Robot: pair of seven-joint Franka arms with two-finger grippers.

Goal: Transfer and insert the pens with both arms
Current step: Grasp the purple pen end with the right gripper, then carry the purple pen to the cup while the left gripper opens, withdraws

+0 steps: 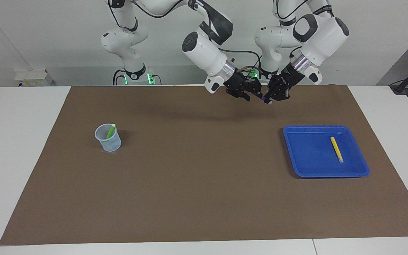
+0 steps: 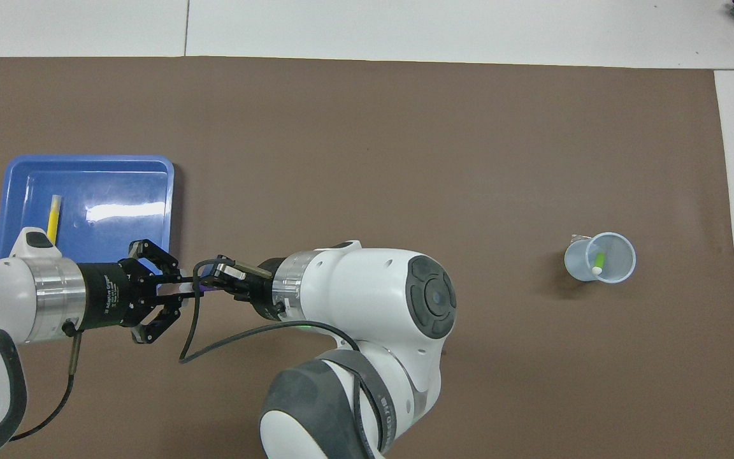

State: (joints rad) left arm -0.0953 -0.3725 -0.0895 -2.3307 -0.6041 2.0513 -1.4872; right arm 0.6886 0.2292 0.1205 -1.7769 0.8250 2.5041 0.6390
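The dark purple pen (image 1: 264, 98) hangs in the air between the two grippers, its pale end toward the left gripper; it also shows in the overhead view (image 2: 182, 288). My right gripper (image 1: 253, 92) (image 2: 211, 285) is open near its purple end. My left gripper (image 1: 274, 96) (image 2: 166, 290) is shut on the pale end. Both are over the mat beside the tray's corner. The green pen (image 1: 111, 131) (image 2: 598, 261) stands in the clear cup (image 1: 108, 143) (image 2: 615, 271). The yellow pen (image 1: 336, 149) (image 2: 53, 217) lies in the blue tray (image 1: 306, 166) (image 2: 144, 191).
A brown mat (image 1: 197, 177) covers most of the white table. The cup stands toward the right arm's end, the tray toward the left arm's end. The right arm's big elbow (image 2: 373, 319) covers part of the mat near the robots.
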